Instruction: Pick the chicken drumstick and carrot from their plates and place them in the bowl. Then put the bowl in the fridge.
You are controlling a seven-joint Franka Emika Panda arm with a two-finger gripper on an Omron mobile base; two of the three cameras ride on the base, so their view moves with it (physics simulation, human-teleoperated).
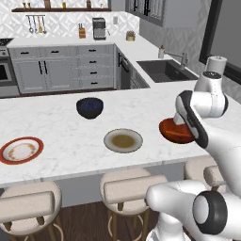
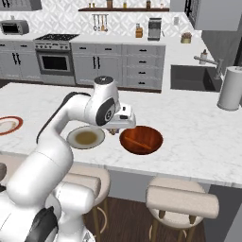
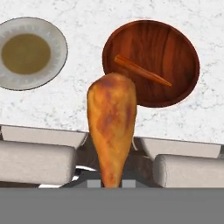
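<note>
My gripper (image 2: 113,130) is shut on the chicken drumstick (image 3: 111,122), which stands golden-brown up the middle of the hand view. It hangs above the counter's front edge, between the grey-rimmed plate (image 3: 57,35) and the red-orange bowl (image 3: 175,48), just left of the bowl. The carrot (image 3: 142,70) lies inside the bowl (image 2: 153,134). Both plates are bare: the grey one (image 1: 109,140) at the centre, the red-rimmed one (image 1: 5,153) far left. The arm hides part of the bowl (image 1: 172,132) in the left base view. The fridge is out of view.
A dark blue bowl (image 1: 89,107) sits farther back on the counter. Padded stools (image 1: 129,188) stand under the counter's front edge. A sink (image 1: 164,70) and a grey canister (image 2: 230,89) lie to the right.
</note>
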